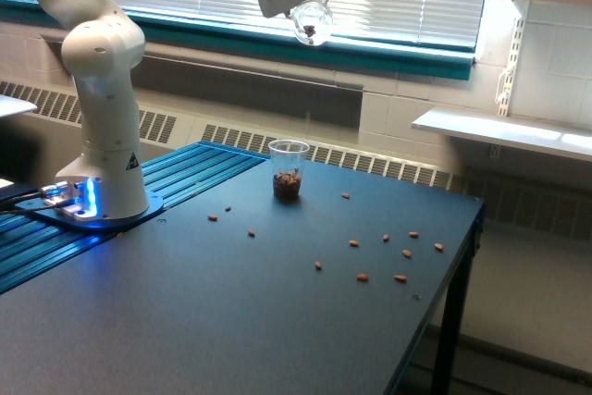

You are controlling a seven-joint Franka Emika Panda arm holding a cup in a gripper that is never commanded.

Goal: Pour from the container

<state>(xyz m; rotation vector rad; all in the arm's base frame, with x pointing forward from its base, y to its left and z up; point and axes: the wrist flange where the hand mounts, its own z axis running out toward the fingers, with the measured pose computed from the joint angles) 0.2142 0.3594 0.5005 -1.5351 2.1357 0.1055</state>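
Note:
High above the table, my gripper point(305, 2) is shut on the container point(311, 23), a small clear rounded vessel tilted on its side with a few brown nut pieces showing inside. Well below it, a taller clear plastic cup point(289, 170) stands upright on the dark table point(185, 321) with brown nuts at its bottom. The container hangs slightly toward the exterior view's right of the cup. My fingertips are mostly hidden behind the container.
Several loose nuts point(362, 277) lie scattered on the table around and to the right of the cup. The arm's white base point(106, 136) stands at the left on blue ribbed panels point(194, 168). The table's right edge point(462, 256) drops off.

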